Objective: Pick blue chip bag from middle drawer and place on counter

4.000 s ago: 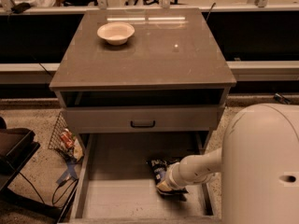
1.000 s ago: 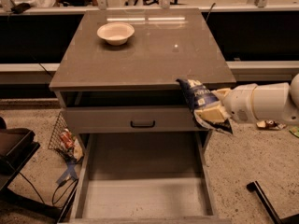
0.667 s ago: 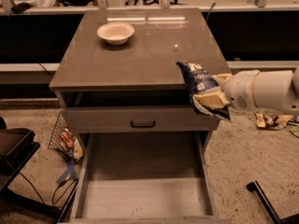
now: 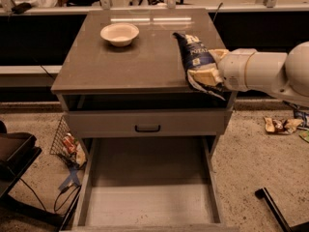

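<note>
Centre: desk (image 4: 130, 62), w/ bowl (image 4: 119, 34) on it at back-left. blue chip bag (image 4: 194, 52) is over the desk's right side, nr the front-right corner, standing tilted w/ top toward the back; can't tell if it touches the top. pincer (image 4: 205, 75) is clamped on the bag's lower end, at the desk's front-right edge, arm coming in from the right. Below the desk top: open gap, then drawer front (image 4: 96, 122) w/ handle mid-way. Under that, middle drawer (image 4: 145, 197) is pulled out toward the viewer. wire basket (image 4: 65, 139) is on the floor just left of the drawer. wrappers (image 4: 280, 124) are on the floor to the right, well apart. ledge (image 4: 241, 7) runs across behind the desk.
</note>
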